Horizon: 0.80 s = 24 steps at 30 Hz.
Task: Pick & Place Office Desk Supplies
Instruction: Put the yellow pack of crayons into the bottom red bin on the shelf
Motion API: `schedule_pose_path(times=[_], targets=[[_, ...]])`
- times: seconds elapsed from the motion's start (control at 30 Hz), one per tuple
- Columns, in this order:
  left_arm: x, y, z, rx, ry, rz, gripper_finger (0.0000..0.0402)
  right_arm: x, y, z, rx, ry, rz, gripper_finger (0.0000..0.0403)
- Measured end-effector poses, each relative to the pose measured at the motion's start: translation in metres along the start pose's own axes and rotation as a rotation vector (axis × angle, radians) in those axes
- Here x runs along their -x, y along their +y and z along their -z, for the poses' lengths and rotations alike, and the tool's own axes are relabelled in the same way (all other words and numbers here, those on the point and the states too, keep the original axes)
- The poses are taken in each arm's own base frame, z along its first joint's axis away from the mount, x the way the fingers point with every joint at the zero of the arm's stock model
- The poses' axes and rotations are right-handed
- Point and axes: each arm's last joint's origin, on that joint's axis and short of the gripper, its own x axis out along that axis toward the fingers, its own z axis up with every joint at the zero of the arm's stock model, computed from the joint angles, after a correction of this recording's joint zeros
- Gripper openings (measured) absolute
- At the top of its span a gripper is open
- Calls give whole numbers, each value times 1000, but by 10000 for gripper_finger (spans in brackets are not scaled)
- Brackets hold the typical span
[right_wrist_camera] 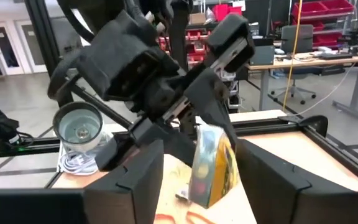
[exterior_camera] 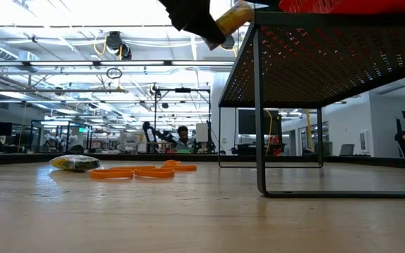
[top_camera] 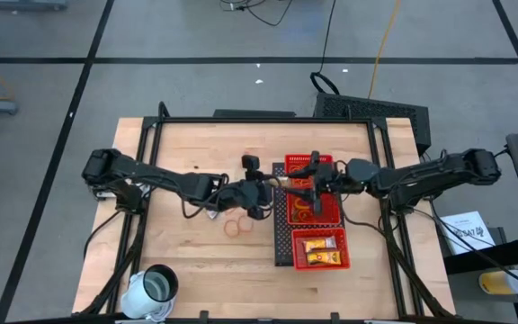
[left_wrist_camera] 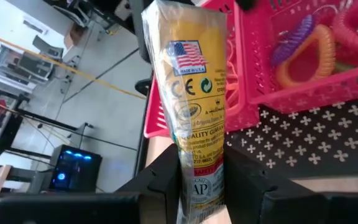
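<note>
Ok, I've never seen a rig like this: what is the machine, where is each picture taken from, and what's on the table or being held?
Two robot arms work at a wooden table. One picture looks straight down, one sits at tabletop level, and one rides on each wrist. The left gripper holds a yellow packet upright beside the red tray. The right gripper faces it with fingers apart around the packet, not visibly closed. Orange rubber bands and a white cup lie on the table, and more packets sit in the tray.
</note>
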Motion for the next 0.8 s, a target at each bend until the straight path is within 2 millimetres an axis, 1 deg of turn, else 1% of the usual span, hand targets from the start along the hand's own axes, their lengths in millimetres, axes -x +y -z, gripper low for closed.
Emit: schedule_pose_path(times=[0.17, 0.33, 0.47, 0.73, 0.8], targets=[[-1, 2, -1, 3, -10, -5, 104, -7, -2, 4, 1, 18, 10, 205], [-1, 2, -1, 16, -14, -2, 104, -17, -4, 4, 13, 30, 22, 185], [-1, 1, -1, 20, -10, 0, 104, -19, -5, 1, 28, 25, 25, 152], [-1, 0, 1, 18, 4, 8, 104, -19, -5, 3, 30, 49, 29, 61], [-1, 0, 1, 20, 5, 9, 104, -19, -5, 4, 34, 60, 30, 45]])
